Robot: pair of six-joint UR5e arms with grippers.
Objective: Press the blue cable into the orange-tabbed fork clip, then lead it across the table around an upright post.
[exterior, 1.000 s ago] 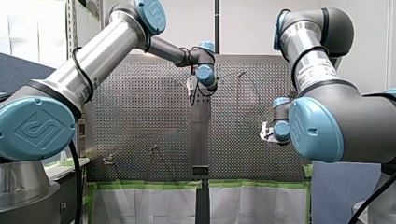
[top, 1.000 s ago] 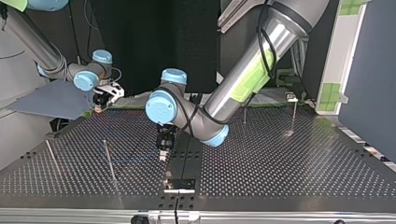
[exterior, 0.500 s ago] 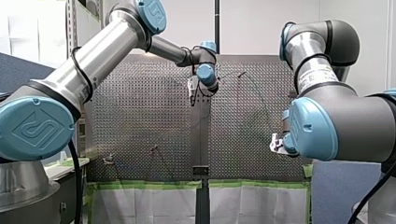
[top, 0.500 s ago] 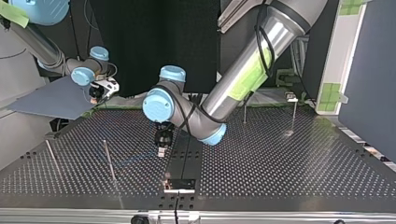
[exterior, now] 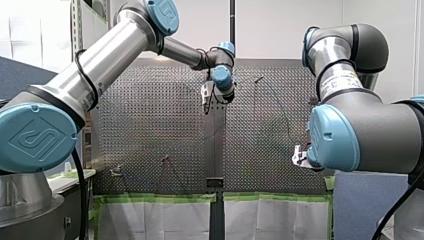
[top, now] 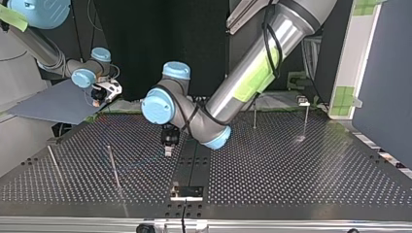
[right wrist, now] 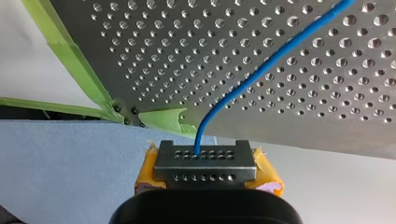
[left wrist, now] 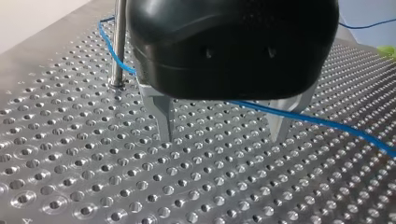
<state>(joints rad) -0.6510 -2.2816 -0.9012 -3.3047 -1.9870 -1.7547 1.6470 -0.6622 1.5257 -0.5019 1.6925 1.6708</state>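
Blue thin cable (right wrist: 275,56) sits pinched in my right claw (right wrist: 205,163). The yellow pads (right wrist: 266,175) are closed on it around a perforated metal block, and the cable rises out of the block and arcs over the perforated metal worktop (right wrist: 140,46). Right arm is folded at the elbow, with the claw held off the worktop just past a corner edged with green tape (right wrist: 74,60).

My left arm is stretched long to mid-worktop, wrist bent down. My left claw (left wrist: 222,138) points straight at the surface. Its two metal fingers (left wrist: 163,116) are spread wide and grip nothing. Tips are at the holes; contact cannot be told.

The cable passes the foot of a thin upright steel post (left wrist: 119,42), then shows low in the gap between the spread fingers and runs on toward the worktop's edge.
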